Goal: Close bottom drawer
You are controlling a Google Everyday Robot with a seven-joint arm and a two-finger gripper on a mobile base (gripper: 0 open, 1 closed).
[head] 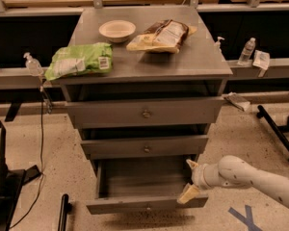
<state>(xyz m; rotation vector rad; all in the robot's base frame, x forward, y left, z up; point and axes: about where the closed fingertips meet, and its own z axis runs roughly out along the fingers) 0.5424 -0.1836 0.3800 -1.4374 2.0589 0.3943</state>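
Observation:
The bottom drawer is pulled out of the grey cabinet and stands open, its slim front low in the view with a small round knob. Its inside looks empty. My gripper reaches in from the right on a white arm. Its two tan fingers are spread apart and sit at the right end of the drawer, one touching the top edge of the front. They hold nothing.
Above are the mid drawer and the top drawer, both slightly out. On top lie a green bag, a white bowl and a brown snack bag. Cables and a black stand are on the left floor.

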